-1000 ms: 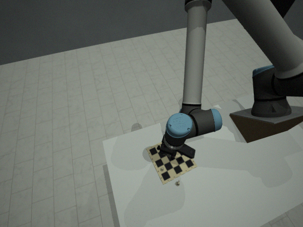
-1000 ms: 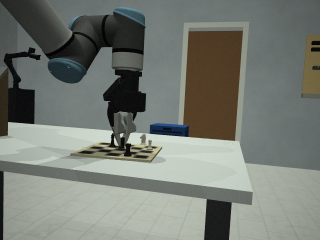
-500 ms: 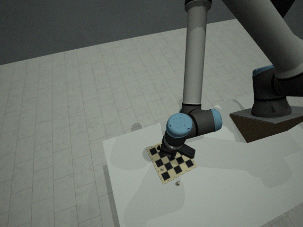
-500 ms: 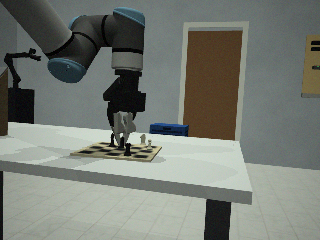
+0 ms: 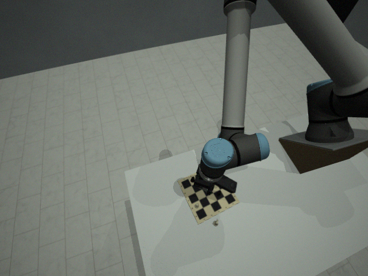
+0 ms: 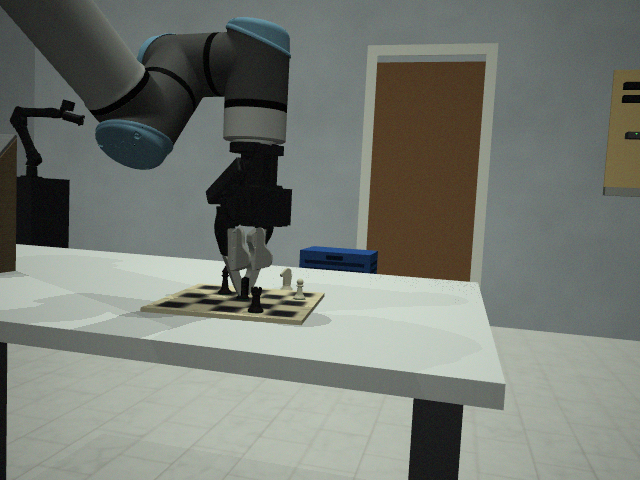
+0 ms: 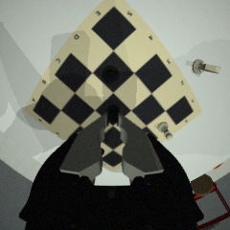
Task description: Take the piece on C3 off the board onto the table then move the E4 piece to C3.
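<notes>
The claw (image 6: 245, 289) is closed on a small black piece (image 6: 244, 288), low over the middle of the chessboard (image 6: 289, 316); whether the piece touches its square cannot be told. Around it on the board stand 2 black pieces, a rook (image 6: 255, 300) and a taller piece (image 6: 224, 281), plus a white pawn (image 6: 299, 289). Off the board, a white knight (image 6: 285, 279) stands upright on the bench (image 6: 413, 356).

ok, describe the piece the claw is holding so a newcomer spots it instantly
Find the tan-and-black checkered chessboard on the white table. Above its middle hangs the arm's black claw, pale fingers pointing down. The small black chess piece pinched between their tips is it; every other piece stands free.
</notes>
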